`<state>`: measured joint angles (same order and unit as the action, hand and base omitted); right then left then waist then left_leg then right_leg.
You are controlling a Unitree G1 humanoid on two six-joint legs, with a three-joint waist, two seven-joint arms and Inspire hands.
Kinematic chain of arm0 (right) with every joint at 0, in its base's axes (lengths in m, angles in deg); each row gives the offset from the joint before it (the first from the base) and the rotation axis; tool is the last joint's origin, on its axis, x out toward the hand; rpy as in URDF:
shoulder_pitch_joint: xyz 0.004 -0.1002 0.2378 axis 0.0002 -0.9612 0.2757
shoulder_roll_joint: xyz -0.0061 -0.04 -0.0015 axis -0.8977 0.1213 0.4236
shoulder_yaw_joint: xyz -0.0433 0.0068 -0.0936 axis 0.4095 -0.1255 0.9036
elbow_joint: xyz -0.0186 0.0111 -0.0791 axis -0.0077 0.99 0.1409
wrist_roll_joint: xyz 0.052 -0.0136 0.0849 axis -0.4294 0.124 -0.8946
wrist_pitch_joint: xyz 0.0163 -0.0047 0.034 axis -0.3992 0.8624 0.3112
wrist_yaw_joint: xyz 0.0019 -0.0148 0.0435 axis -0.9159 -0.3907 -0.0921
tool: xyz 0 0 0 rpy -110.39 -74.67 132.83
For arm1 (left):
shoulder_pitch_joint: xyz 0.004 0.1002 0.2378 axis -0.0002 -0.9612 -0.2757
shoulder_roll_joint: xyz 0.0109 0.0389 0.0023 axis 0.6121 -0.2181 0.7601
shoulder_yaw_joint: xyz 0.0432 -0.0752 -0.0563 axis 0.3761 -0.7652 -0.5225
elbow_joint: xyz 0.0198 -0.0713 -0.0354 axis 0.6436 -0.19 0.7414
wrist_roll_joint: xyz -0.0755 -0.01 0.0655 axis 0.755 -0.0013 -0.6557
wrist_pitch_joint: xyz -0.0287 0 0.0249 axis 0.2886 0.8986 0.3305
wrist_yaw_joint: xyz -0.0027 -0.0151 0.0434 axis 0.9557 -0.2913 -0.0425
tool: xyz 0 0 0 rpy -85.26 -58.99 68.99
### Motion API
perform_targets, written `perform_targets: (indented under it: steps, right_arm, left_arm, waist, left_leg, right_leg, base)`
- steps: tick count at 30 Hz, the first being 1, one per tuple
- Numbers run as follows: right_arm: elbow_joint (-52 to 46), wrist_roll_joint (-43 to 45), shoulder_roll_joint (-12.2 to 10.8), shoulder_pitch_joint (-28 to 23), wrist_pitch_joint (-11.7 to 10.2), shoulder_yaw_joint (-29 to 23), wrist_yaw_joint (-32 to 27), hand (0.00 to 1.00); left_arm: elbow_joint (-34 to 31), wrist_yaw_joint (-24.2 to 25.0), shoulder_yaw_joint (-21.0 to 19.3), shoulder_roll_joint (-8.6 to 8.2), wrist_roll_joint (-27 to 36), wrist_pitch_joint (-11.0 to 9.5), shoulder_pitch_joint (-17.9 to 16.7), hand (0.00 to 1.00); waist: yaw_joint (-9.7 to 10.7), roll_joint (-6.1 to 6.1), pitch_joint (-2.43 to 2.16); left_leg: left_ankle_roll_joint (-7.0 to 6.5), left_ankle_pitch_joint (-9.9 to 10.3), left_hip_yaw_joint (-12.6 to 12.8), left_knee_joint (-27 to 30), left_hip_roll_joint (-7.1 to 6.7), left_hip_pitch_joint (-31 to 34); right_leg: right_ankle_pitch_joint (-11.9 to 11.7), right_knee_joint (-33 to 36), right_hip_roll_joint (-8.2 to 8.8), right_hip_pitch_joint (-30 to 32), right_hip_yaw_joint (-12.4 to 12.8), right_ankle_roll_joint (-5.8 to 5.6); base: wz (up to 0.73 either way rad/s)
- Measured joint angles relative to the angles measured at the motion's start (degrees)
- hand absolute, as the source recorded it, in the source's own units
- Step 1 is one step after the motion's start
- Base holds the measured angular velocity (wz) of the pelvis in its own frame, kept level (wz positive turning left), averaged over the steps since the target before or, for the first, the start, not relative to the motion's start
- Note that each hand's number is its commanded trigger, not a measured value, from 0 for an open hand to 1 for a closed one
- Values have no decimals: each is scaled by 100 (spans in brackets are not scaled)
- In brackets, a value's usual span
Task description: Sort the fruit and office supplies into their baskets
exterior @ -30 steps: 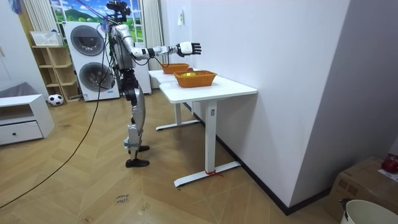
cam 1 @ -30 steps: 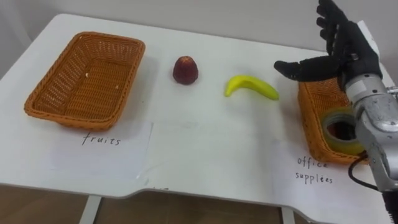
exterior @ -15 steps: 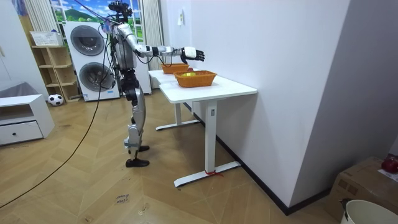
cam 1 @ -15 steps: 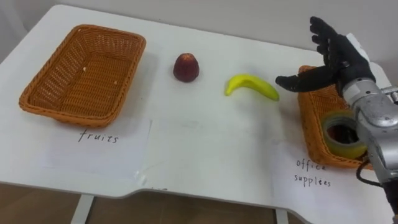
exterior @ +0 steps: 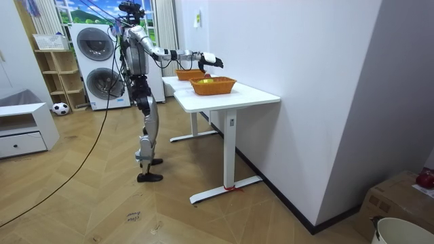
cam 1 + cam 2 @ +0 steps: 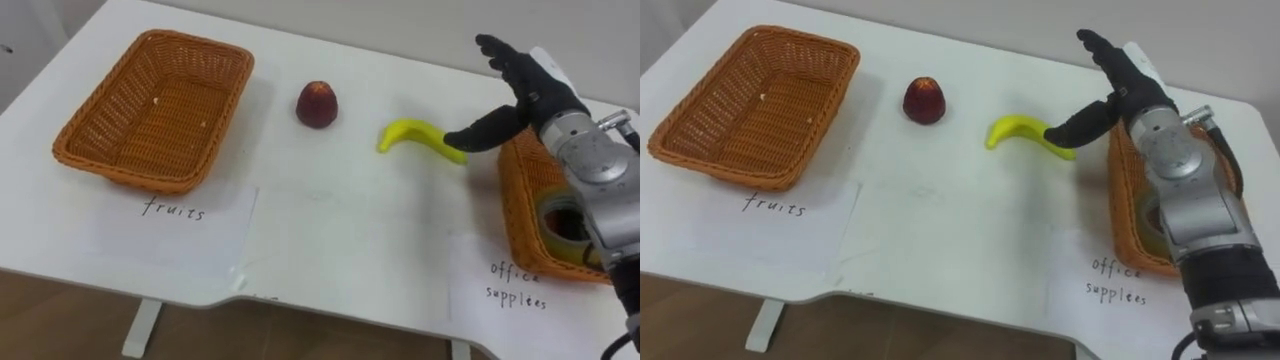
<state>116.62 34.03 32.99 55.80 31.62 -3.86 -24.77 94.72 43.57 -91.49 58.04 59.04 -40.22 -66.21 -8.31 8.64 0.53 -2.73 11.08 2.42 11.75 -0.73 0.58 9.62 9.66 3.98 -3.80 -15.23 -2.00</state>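
Tape roll (image 6: 563,226) lies in the right basket (image 6: 514,200). Above its far end, my right hand (image 6: 527,88) has fingers straight and spread, thumb at the right end of the banana (image 6: 413,135). Banana and apple (image 6: 317,104) lie on the table (image 6: 330,235), right of the left basket (image 6: 150,178).

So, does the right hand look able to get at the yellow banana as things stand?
Probably yes. The right hand hangs open just right of the yellow banana, its thumb close to the banana's right end, and nothing lies between them.
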Motion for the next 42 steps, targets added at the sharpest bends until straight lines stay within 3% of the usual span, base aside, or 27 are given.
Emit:
perform_targets:
  steps: [13,15,22,31,42]
  right_arm:
    - [334,475,14,121,-11,156,62,0]
    - [335,950,19,134,1,329,69,0]
    - [389,1242,104,257,66,840,98,0]
    - [843,1258,137,418,75,1175,166,0]
    - [1417,1205,157,766,36,1265,169,0]
  left_arm:
    - [189,95,101,26,-6,-5,270,0]
    - [232,97,102,50,-4,-4,274,0]
    - [232,98,112,150,1,10,279,0]
    - [391,87,116,236,-1,-15,499,0]
    - [389,72,388,245,67,-144,542,0]
  waist:
    - [-32,4,-2]
    - [-55,6,-4]
    - [-176,52,7]
    - [-446,197,14]
    - [-476,212,50]
  left_leg:
    - [3,-2,4,-7,2,87]
    - [3,-2,12,-6,2,78]
    - [3,-3,-4,-7,2,103]
    - [9,-8,-37,18,0,297]
    - [13,-11,-100,116,-1,591]
  right_leg:
    - [0,-3,0,96,-44,0]
    - [0,-4,-2,93,-16,0]
    - [0,-3,-7,104,89,0]
    - [0,1,-3,276,-24,0]
    - [0,-2,0,501,-82,0]
  base:
    - [-1]
    - [-4]
    - [1]
    - [2]
    - [3]
